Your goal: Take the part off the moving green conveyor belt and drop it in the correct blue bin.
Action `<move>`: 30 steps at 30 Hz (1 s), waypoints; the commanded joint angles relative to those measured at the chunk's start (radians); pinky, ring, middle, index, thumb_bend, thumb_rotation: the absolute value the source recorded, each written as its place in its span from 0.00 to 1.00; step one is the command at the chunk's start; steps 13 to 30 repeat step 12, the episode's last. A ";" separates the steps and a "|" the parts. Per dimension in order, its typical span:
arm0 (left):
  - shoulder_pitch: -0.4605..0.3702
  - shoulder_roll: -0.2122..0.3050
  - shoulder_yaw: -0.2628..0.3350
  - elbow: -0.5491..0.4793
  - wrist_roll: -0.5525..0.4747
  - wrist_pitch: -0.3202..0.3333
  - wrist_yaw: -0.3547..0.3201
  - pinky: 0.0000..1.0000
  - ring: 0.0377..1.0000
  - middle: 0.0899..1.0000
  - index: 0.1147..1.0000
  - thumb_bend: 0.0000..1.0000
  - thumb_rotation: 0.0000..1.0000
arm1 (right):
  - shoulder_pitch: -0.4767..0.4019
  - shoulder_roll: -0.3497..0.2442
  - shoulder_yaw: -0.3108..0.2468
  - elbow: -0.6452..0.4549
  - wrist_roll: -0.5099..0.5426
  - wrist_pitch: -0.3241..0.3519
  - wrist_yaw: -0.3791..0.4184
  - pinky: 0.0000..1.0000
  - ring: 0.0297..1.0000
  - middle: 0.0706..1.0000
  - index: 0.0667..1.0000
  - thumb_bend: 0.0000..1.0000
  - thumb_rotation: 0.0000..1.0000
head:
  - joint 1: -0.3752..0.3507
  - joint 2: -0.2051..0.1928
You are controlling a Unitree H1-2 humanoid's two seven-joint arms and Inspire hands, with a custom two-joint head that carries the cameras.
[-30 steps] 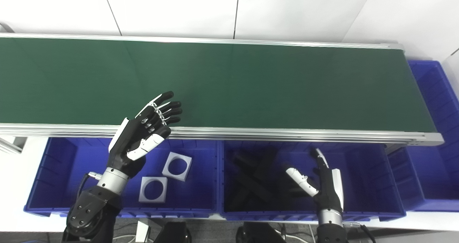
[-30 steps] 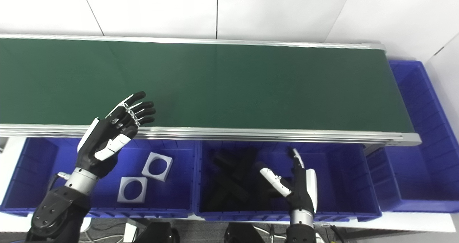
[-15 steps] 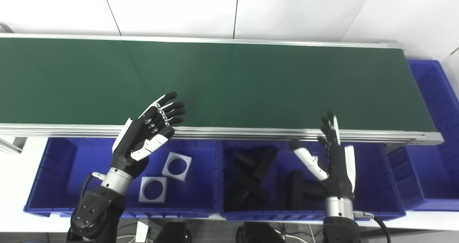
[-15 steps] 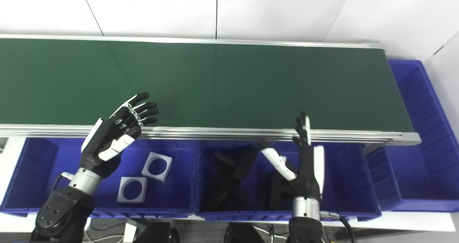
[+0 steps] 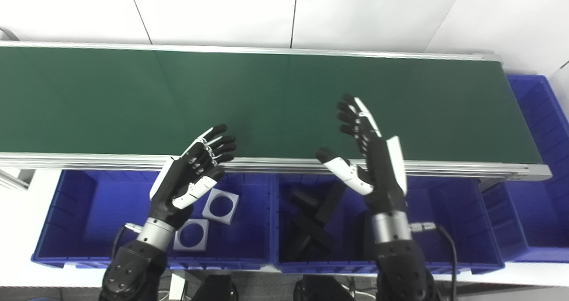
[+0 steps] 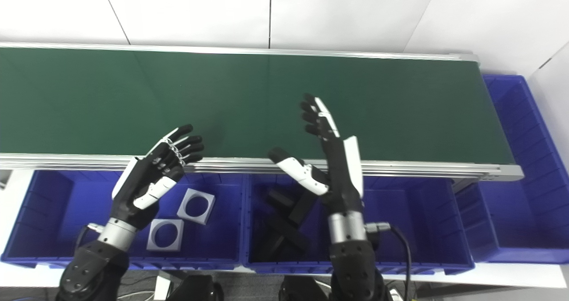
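Below my left hand (image 5: pixel 189 181), fingers apart and empty, the left blue bin (image 5: pixel 66 221) holds two grey square rings (image 5: pixel 221 200). Under my right hand (image 5: pixel 378 163), also spread and empty, the middle bin (image 5: pixel 453 216) holds black blocks (image 5: pixel 311 221). Beyond my fingertips, the green belt (image 5: pixel 111 101) shows no part, so I judge nothing is left to pick yet.

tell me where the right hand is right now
In the left eye view the right hand is right of centre, open, raised over the near edge of the green conveyor belt, above the blue bin holding the black parts.
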 commanded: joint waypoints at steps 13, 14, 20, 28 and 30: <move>0.007 -0.019 -0.028 0.046 0.030 -0.124 0.015 0.80 0.82 0.82 0.86 0.72 0.64 | -0.051 -0.010 -0.011 0.238 0.121 -0.268 -0.024 0.73 0.81 0.85 0.87 0.62 0.67 | 0.067 -0.065; 0.007 -0.019 -0.028 0.046 0.030 -0.124 0.015 0.80 0.82 0.82 0.86 0.72 0.64 | -0.051 -0.010 -0.011 0.238 0.121 -0.268 -0.024 0.73 0.81 0.85 0.87 0.62 0.67 | 0.067 -0.065; 0.007 -0.019 -0.028 0.046 0.030 -0.124 0.015 0.80 0.82 0.82 0.86 0.72 0.64 | -0.051 -0.010 -0.011 0.238 0.121 -0.268 -0.024 0.73 0.81 0.85 0.87 0.62 0.67 | 0.067 -0.065; 0.007 -0.019 -0.028 0.046 0.030 -0.124 0.015 0.80 0.82 0.82 0.86 0.72 0.64 | -0.051 -0.010 -0.011 0.238 0.121 -0.268 -0.024 0.73 0.81 0.85 0.87 0.62 0.67 | 0.067 -0.065; 0.007 -0.019 -0.028 0.046 0.030 -0.124 0.015 0.80 0.82 0.82 0.86 0.72 0.64 | -0.051 -0.010 -0.011 0.238 0.121 -0.268 -0.024 0.73 0.81 0.85 0.87 0.62 0.67 | 0.067 -0.065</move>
